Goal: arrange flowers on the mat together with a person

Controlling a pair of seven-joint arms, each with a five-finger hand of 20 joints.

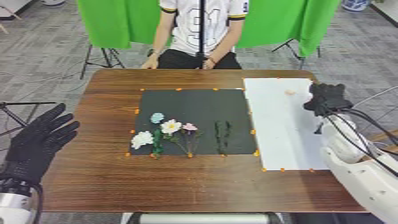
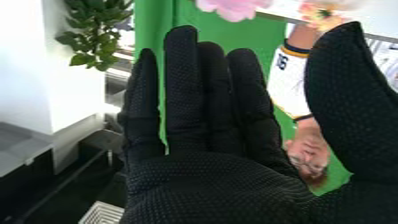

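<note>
White, blue and pink cloth-like flowers (image 1: 171, 126) lie lower left of centre on the flat black mat (image 1: 191, 104), probably forming one bouquet; black-gloved left hand (image 1: 34, 142) and right hand (image 2: 213, 185) are wide open, empty.

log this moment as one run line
left hand open | right hand open, at white sheet right edge | on black mat: two white flowers, blue flower, pink flower, green sprigs

Flowers (image 1: 171, 127) lie on the mat (image 1: 191, 102), left of the sheet (image 1: 280, 120).
</note>
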